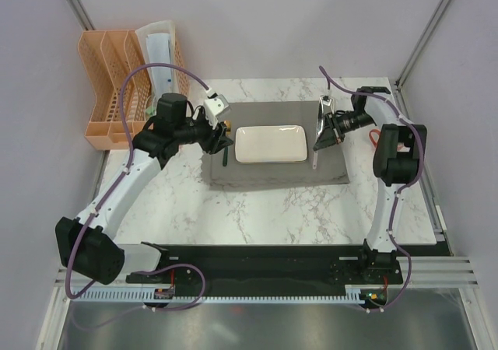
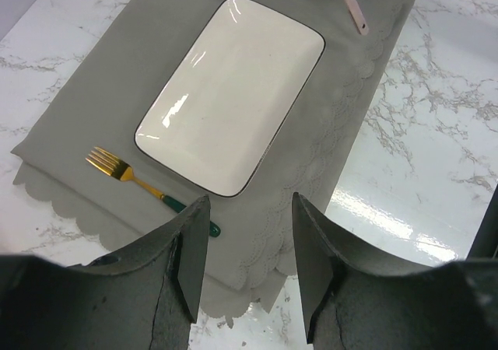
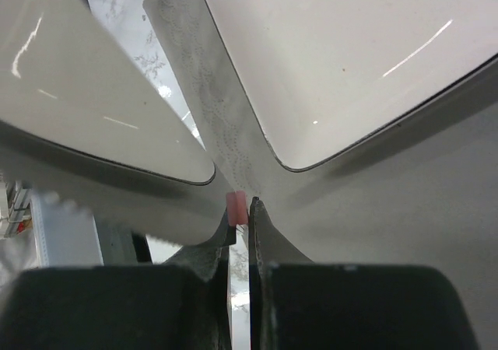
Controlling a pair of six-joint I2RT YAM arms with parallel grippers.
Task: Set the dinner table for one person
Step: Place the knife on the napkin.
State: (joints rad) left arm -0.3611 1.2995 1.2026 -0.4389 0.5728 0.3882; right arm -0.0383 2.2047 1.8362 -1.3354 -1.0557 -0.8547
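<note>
My left gripper (image 2: 250, 202) hung with its jaws spread about halfway and nothing between them, over the left edge of the mat (image 1: 272, 176). The fork (image 2: 124, 173) lay flat on the mat just left of the plate (image 1: 270, 144), gold tines pointing far and green handle near. In my left wrist view the handle's end ran under one of my fingers (image 2: 191, 264), but I could not tell whether finger and fork touched. My right gripper (image 3: 243, 210) was pinched tight on the pink handle of a utensil (image 2: 356, 14), with only that sliver of pink showing between the pads. It held the piece tilted just right of the plate, the shiny metal end up and far, the handle end down toward the right side of the mat. I could not tell whether that end touched the cloth. In my right wrist view the metal mirrored the plate and showed a toothed edge. The table (image 1: 272, 210), white marble with grey veins, lay under everything. The mat sat across its far middle and the plate was centred on the mat. An orange basket (image 1: 109, 85) stood at the table's far left corner.
</note>
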